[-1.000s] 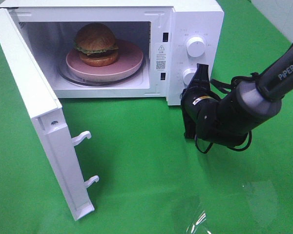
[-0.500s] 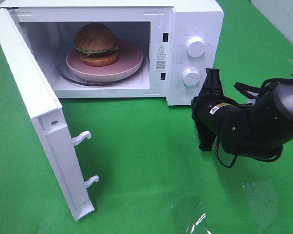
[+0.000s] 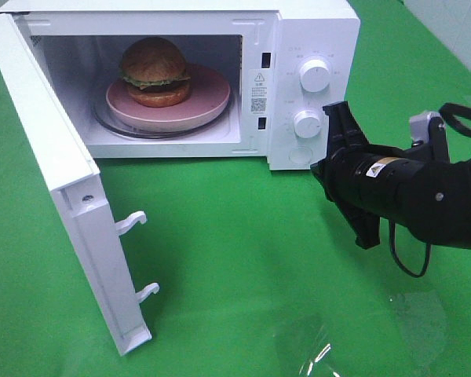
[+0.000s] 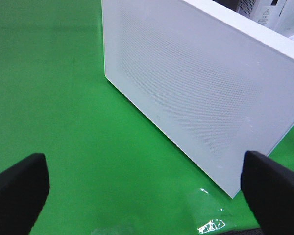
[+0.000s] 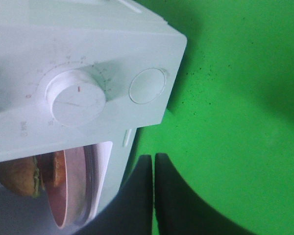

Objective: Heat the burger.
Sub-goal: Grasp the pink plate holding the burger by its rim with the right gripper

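Observation:
The burger (image 3: pixel 153 71) sits on a pink plate (image 3: pixel 206 98) inside the white microwave (image 3: pixel 314 31), whose door (image 3: pixel 55 157) hangs wide open to the left. In the right wrist view the burger (image 5: pixel 19 176) and plate (image 5: pixel 71 191) show through the opening. My right gripper (image 3: pixel 318 169) is shut on nothing, just right of the control panel's lower corner, below the lower knob (image 3: pixel 307 123). Its closed fingertips (image 5: pixel 153 159) point at the microwave's front corner. My left gripper (image 4: pixel 147 191) is wide open, facing the outer face of the door (image 4: pixel 196 88); it is out of the exterior high view.
A green cloth (image 3: pixel 235 259) covers the table. Two white latch hooks (image 3: pixel 129 222) stick out from the door's edge. The panel carries an upper knob (image 3: pixel 314 75) and a round button (image 5: pixel 147 85). A shiny clear film (image 3: pixel 314 353) lies at the front edge.
My right arm has swung up and to the right, drawing the shut gripper away from the lower knob and turning it. Burger, plate and door have not moved.

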`<action>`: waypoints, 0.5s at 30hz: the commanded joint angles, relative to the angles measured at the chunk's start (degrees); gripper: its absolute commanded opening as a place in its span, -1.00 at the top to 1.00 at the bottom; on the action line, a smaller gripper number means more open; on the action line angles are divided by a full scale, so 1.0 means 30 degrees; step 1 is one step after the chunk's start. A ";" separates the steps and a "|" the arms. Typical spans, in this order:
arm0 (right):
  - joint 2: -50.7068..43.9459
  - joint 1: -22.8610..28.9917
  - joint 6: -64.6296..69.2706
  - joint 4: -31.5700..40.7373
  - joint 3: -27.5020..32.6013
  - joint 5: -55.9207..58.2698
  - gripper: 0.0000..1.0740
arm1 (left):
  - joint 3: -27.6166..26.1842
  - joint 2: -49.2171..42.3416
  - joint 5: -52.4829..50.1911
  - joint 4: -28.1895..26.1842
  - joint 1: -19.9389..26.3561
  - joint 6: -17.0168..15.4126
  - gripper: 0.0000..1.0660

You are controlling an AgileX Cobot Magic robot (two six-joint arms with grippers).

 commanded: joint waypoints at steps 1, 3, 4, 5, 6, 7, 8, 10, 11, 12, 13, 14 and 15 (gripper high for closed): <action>-0.0859 0.0038 -0.2063 -0.0248 0.0019 0.1203 0.95 | 0.0038 -0.0306 -0.0134 -0.0038 -0.0019 -0.0095 -0.85; -0.1337 0.0038 -0.3170 -0.0229 0.0019 0.1872 0.94 | 0.0038 -0.0306 -0.0134 -0.0038 -0.0019 -0.0095 -0.85; -0.1757 0.0038 -0.4240 -0.0229 0.0019 0.2502 0.94 | 0.0038 -0.0306 -0.0134 -0.0038 -0.0019 -0.0095 -0.85; -0.1757 0.0038 -0.4240 -0.0229 0.0019 0.2502 0.94 | 0.0038 -0.0306 -0.0134 -0.0038 -0.0019 -0.0095 -0.85; -0.2215 0.0038 -0.5424 -0.0229 0.0019 0.3285 0.94 | 0.0038 -0.0306 -0.0134 -0.0038 -0.0019 -0.0095 -0.85; -0.2406 0.0038 -0.6073 -0.0229 0.0019 0.3820 0.94 | 0.0038 -0.0306 -0.0134 -0.0038 -0.0019 -0.0095 -0.85; -0.2406 0.0038 -0.6073 -0.0229 0.0019 0.3820 0.94 | 0.0038 -0.0306 -0.0134 -0.0038 -0.0019 -0.0095 -0.85; -0.2865 0.0038 -0.7277 -0.0229 -0.0038 0.4870 0.93 | 0.0038 -0.0306 -0.0134 -0.0038 -0.0019 -0.0095 -0.85; -0.3170 0.0038 -0.8728 -0.0229 -0.0267 0.6073 0.93 | 0.0038 -0.0306 -0.0134 -0.0038 -0.0019 -0.0095 -0.85; -0.3361 0.0038 -1.0027 -0.0248 -0.0516 0.7143 0.93 | 0.0038 -0.0306 -0.0134 -0.0038 -0.0019 -0.0095 -0.85; -0.3361 0.0038 -1.0027 -0.0248 -0.0516 0.7143 0.93 | 0.0038 -0.0306 -0.0134 -0.0038 -0.0019 -0.0095 -0.85; -0.3419 0.0038 -1.0772 -0.0248 -0.0668 0.7869 0.93 | 0.0038 -0.0306 -0.0134 -0.0038 -0.0019 -0.0095 -0.85; -0.3419 0.0038 -1.0772 -0.0248 -0.0668 0.7869 0.93 | 0.0038 -0.0306 -0.0134 -0.0038 -0.0019 -0.0095 -0.85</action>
